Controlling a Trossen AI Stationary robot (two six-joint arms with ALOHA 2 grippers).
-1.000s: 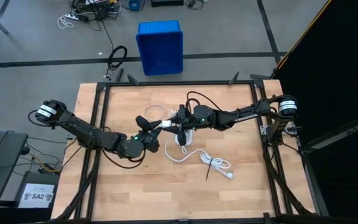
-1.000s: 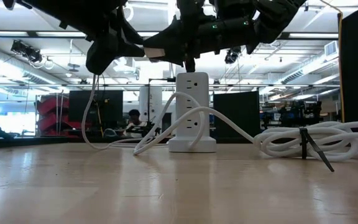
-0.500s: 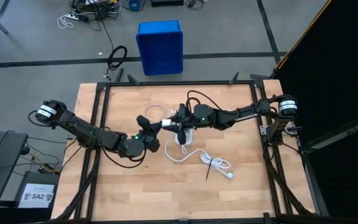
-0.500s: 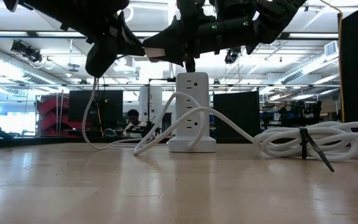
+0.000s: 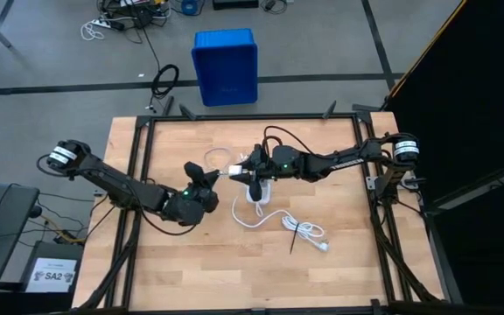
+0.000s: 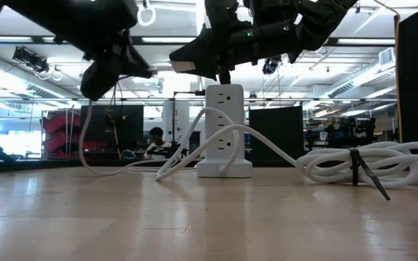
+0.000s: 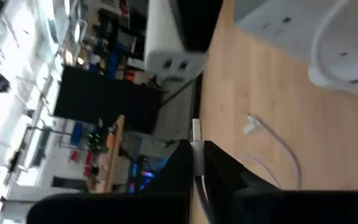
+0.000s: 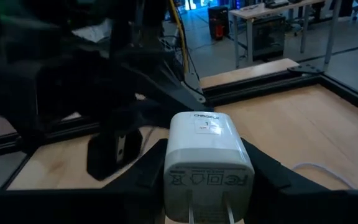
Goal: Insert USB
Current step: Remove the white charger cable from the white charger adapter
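Your left gripper (image 7: pixel 196 163) is closed, and its two dark fingers (image 7: pixel 178 163) pinch a small white plug end of the USB (image 7: pixel 196 134) between them. The plug stands out a little past the fingertips, and the thin cable goes back between the fingers toward the wrist. In the high view this gripper (image 5: pixel 208 178) is over the middle of the table (image 5: pixel 357 262), slightly to the left of the white power tower (image 5: pixel 259 193). In the low view you see the thin cable hang down from it (image 6: pixel 109 64) in a loose curve, reach the wood and run along the table toward the tower (image 6: pixel 224 130).

The other plug end of the USB (image 7: pixel 252 124) lies flat on the table, free, apart from your fingers, with its cable curving away over the wood.

Your right gripper (image 8: pixel 209 186) is partly closed on the white charger block (image 8: pixel 208 158); one finger (image 8: pixel 143 171) presses each side, and the two prongs point back to the wrist camera. In the high view the block (image 5: pixel 234 169) is in the air just beside your left gripper, between it and the tower. You can see a small gap between the block and the plug; they do not touch.

The thicker white cord (image 5: pixel 300 229) with a black tie lies on the table beyond the tower, well apart from both grippers.
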